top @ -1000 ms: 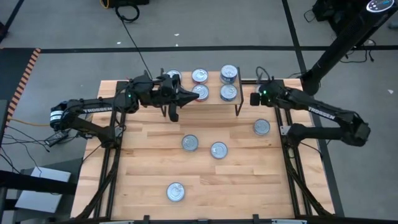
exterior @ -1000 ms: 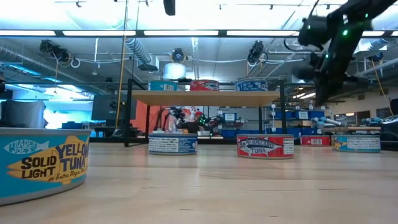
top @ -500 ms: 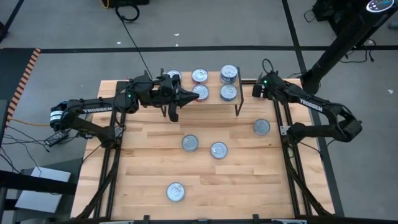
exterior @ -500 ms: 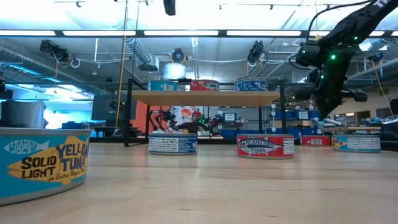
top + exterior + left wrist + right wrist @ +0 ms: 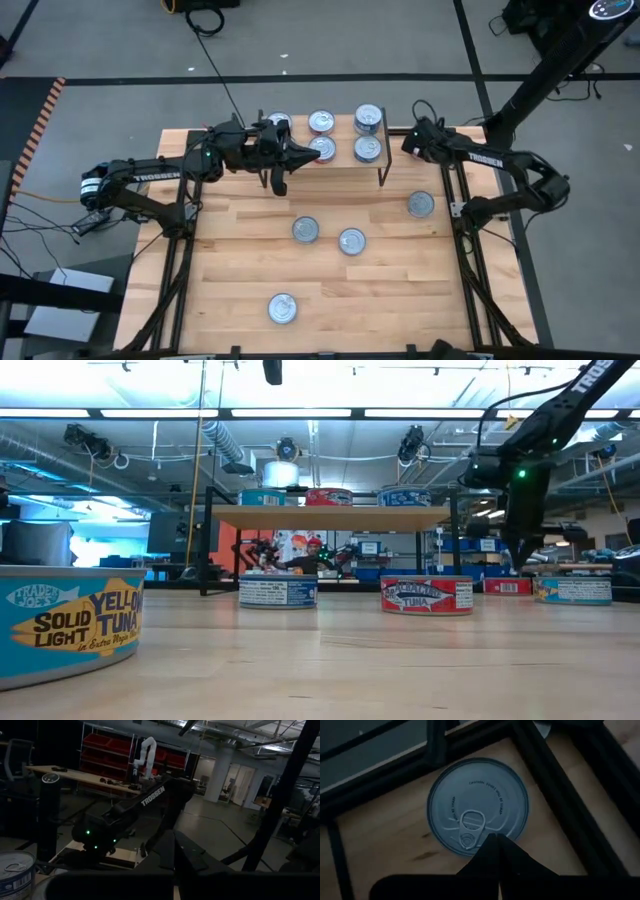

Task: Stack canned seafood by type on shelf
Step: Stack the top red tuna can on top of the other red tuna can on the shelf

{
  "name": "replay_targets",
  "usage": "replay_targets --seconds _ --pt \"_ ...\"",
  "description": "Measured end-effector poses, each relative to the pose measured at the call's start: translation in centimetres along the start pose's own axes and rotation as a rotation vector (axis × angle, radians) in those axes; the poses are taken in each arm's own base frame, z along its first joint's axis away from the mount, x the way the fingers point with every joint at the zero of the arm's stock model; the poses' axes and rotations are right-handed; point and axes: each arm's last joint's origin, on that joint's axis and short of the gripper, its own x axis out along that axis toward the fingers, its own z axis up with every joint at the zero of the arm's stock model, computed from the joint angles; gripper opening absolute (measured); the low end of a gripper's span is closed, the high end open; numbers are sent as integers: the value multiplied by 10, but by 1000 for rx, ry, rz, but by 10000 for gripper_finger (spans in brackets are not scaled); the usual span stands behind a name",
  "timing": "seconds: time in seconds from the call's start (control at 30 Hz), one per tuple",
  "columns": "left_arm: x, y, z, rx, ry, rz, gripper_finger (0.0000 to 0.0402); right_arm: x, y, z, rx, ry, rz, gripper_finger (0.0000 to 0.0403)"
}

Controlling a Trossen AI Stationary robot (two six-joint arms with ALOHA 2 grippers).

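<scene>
Cans (image 5: 305,229): nine counted from above; five on or by the shelf at 12 o'clock, four loose on the table.
Shelf (image 5: 345,172): far edge of the table (image 5: 240,270), three cans showing on its plank in the low view.
Left hand (image 5: 312,154): fingers pressed together, holding nothing, over the shelf's left end.
Right hand (image 5: 496,840): pinched closed, empty, above a can (image 5: 478,805) at 1 o'clock.
Hidden: one shelf can partly covered by the left hand; labels unreadable from above.

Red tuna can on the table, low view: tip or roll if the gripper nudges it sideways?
The red tuna can looks squat and wide, resting flat, so it would probably slide rather than tip. Rolling seems unlikely unless it gets stood on edge. Its sides look rigid, though the label may be slick.
</scene>
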Motion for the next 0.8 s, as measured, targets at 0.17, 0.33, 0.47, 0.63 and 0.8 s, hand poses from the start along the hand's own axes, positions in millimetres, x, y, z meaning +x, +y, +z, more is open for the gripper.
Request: replay_targets --seconds 0.17,0.33,0.47,0.63,0.8 --pt "0 0 0 4 0 1 2 13 3 -5 62 18 -39 1" --pt "0 0 0 5 0 1 2 17 6 -8 56 31 -48 1" --pt "0 0 0 5 1 1 2 14 6 -11 38 56 -46 2" --pt "0 0 0 5 0 1 2 2 -5 -16 -2 122 -93 2" --pt "0 0 0 7 1 1 2 -10 -16 -16 -97 189 -101 2"
